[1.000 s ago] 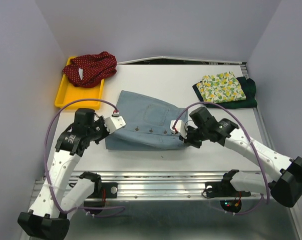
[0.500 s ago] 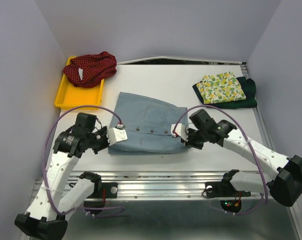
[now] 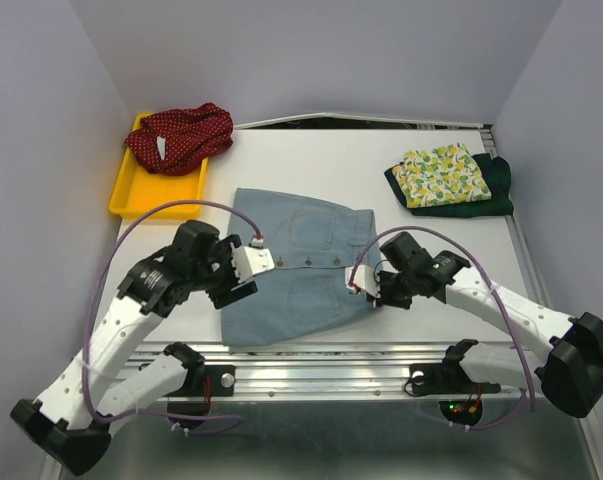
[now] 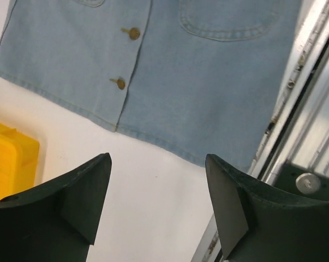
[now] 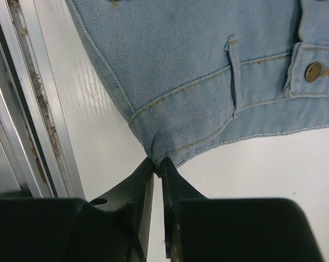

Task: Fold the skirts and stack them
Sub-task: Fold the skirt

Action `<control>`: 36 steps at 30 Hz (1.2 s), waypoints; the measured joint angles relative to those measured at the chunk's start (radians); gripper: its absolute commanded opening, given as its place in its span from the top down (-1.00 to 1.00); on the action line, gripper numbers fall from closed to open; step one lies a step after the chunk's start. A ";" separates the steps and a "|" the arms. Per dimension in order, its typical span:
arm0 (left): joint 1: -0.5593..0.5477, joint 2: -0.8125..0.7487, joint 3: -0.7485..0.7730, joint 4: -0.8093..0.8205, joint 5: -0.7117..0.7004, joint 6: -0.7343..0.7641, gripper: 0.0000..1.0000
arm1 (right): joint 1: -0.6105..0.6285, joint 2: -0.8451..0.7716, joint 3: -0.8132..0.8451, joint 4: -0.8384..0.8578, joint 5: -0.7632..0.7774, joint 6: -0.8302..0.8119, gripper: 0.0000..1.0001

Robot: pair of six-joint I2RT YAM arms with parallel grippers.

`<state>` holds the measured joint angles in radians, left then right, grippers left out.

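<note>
Right wrist view: my right gripper (image 5: 156,162) is closed on the waistband corner of the light-blue denim skirt (image 5: 208,65). The skirt lies flat at the table's (image 3: 311,160) near edge, probably for folding. My left gripper (image 4: 157,166) hangs open beside the hem, holding nothing.

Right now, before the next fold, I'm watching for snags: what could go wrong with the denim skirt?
The right hand pinches only the very corner of the denim skirt, so it may slip out. The left hand is open and holds nothing; a one-sided pull would likely skew the cloth. The skirt's near edge lies at the metal rail, where it might catch.
</note>
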<state>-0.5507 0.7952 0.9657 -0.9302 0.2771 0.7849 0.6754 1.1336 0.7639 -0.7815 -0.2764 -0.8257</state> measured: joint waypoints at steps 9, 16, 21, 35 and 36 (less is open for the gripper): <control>0.102 0.463 -0.045 0.327 -0.085 -0.150 0.09 | 0.000 0.000 -0.034 0.012 0.018 -0.003 0.93; 0.310 0.735 0.024 0.410 -0.085 -0.228 -0.14 | 0.000 0.000 -0.048 0.030 0.019 0.015 0.96; 0.416 0.749 0.059 0.425 -0.048 -0.267 -0.15 | 0.000 0.001 -0.059 0.035 0.023 0.018 0.96; 0.484 0.920 0.067 0.463 0.084 -0.351 0.68 | 0.000 0.008 -0.059 0.043 0.033 0.023 0.97; 0.489 0.921 0.067 0.463 0.090 -0.356 0.85 | 0.000 0.008 -0.059 0.043 0.033 0.023 0.97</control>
<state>-0.0620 1.7157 1.0328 -0.4667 0.3672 0.4286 0.6754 1.1416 0.7048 -0.7380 -0.2432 -0.8032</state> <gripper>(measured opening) 0.221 0.065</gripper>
